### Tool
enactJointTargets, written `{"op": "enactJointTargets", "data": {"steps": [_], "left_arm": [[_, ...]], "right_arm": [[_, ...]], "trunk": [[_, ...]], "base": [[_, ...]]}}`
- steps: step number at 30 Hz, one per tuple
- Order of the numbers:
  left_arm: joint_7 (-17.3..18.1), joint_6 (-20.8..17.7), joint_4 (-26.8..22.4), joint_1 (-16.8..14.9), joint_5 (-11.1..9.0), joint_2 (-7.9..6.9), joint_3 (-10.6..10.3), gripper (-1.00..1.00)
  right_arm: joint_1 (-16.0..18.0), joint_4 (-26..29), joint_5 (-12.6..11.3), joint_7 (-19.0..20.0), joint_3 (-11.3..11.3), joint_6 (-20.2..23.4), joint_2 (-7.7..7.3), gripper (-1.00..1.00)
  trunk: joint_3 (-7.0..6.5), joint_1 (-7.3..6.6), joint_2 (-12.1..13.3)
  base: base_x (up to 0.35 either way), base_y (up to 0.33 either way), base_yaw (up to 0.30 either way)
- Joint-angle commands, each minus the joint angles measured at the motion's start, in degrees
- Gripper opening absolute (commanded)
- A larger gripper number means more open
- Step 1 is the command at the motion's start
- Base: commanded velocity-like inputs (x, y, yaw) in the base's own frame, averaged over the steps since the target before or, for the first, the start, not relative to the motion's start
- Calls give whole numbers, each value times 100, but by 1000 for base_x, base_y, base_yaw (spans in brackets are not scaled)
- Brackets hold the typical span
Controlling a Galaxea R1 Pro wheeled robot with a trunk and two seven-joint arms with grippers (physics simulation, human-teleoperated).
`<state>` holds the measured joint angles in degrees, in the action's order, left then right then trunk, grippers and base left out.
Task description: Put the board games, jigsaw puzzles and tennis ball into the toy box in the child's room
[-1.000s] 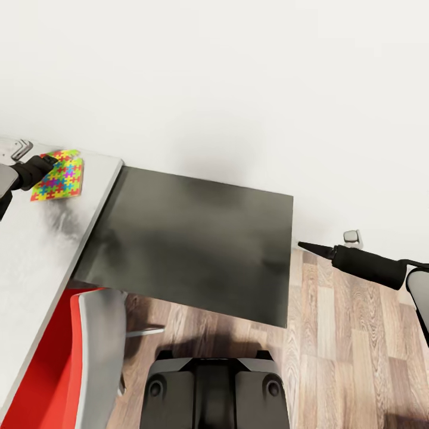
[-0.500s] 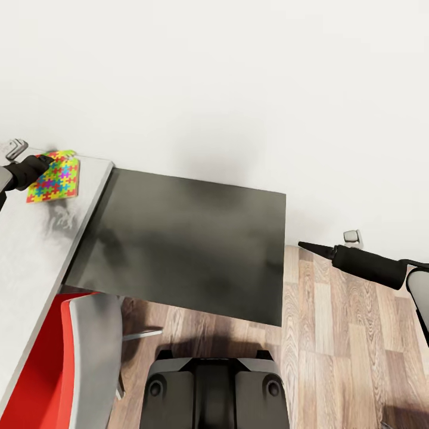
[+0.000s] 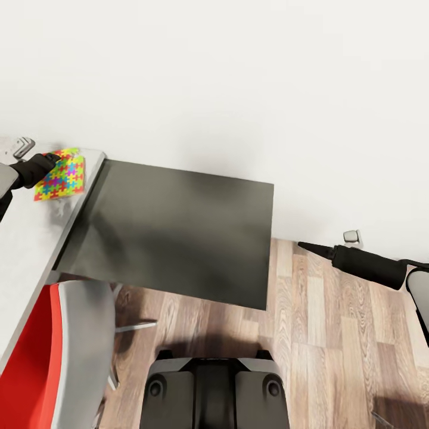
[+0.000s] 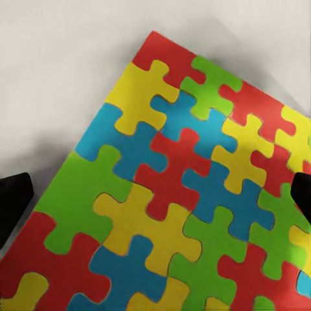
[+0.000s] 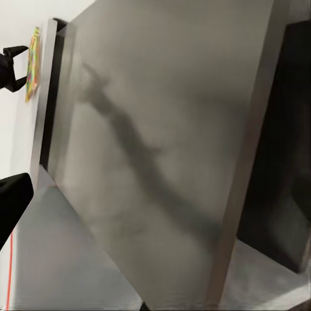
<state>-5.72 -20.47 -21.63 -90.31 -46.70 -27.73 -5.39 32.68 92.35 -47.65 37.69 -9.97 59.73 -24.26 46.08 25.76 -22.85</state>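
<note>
Where flat grey table [image 3: 24, 250] runs — glossy interlocking jigsaw puzzle [image 3: 59, 174].

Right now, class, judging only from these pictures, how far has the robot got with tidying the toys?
Nothing shows as finished here. In hand: the left gripper is at one jigsaw puzzle, its slab lying between the dark fingers above the light grey table. The right gripper hangs idle over the floor. Left: getting this puzzle into the toy box.

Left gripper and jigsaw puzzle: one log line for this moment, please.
left gripper: holding jigsaw puzzle above table | right gripper: empty, over floor | toy box: unseen
</note>
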Motion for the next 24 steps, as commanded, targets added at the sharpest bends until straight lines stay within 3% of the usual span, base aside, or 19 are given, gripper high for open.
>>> {"op": "enactJointTargets", "data": {"steps": [1, 11, 24], "left_arm": [[-49, -15, 106, 10, -103, -4, -51, 100], [-44, -9, 106, 37, -100, -4, -46, 100], [-43, 11, 106, 41, -100, -5, -40, 100]], "right_arm": [[4, -2, 27, 35, -6, 27, 0, 100], [2, 0, 27, 32, -7, 27, 0, 100], [3, -1, 27, 31, -5, 27, 0, 100]], "trunk": [[7, 3, -7], [7, 3, -7], [7, 3, -7]], "base": [[-194, -185, -1], [-161, -155, 0], [-30, -29, 0]]}}
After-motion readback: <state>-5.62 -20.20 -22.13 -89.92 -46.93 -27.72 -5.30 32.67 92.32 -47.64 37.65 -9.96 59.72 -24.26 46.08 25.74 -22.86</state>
